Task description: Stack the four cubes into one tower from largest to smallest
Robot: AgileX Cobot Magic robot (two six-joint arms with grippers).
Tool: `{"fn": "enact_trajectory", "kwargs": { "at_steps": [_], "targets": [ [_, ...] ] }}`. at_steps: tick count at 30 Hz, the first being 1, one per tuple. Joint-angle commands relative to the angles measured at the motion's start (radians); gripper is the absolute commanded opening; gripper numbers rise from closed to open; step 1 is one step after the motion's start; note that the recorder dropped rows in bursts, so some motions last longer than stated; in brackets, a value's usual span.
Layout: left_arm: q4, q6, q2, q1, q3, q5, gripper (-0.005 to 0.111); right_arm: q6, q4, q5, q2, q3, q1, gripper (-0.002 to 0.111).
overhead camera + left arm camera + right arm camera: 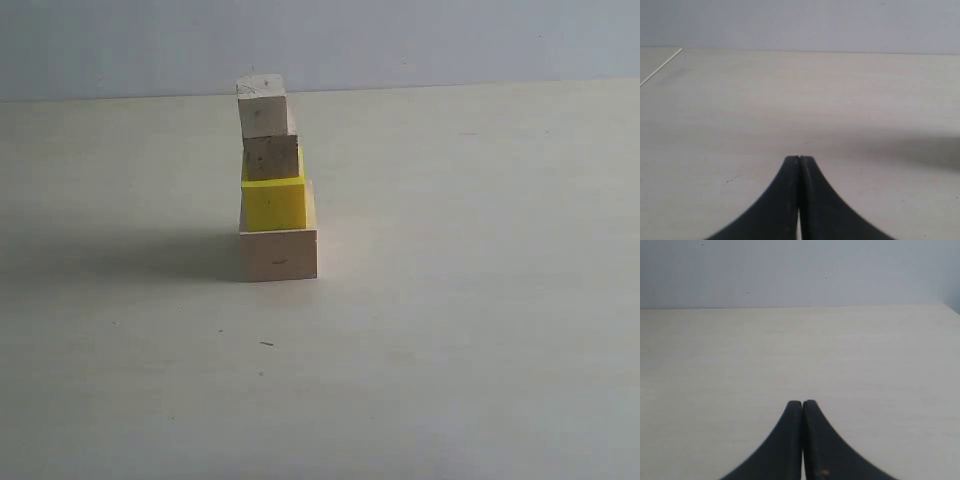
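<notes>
A pale table (480, 360) fills most of the frame. A plain grey-blue wall (450, 40) runs along the top.

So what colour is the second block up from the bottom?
Bright yellow: the yellow cube shows best in the exterior view.

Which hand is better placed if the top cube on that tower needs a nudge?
Left, probably: the tower stands left of centre in the exterior view. The left hand and right hand are both shut.
</notes>
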State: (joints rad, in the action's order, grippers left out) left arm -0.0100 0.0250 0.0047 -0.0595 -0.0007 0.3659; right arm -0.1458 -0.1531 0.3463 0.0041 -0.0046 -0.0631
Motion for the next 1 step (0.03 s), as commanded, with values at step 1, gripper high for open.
{"fn": "enact_trajectory", "kwargs": {
  "at_steps": [1],
  "targets": [
    [0.000,-0.003,-0.005,0.006,0.001,-0.009,0.000,0.008,-0.004,-0.005,-0.004,0.005,-0.003,0.000]
  ]
}}
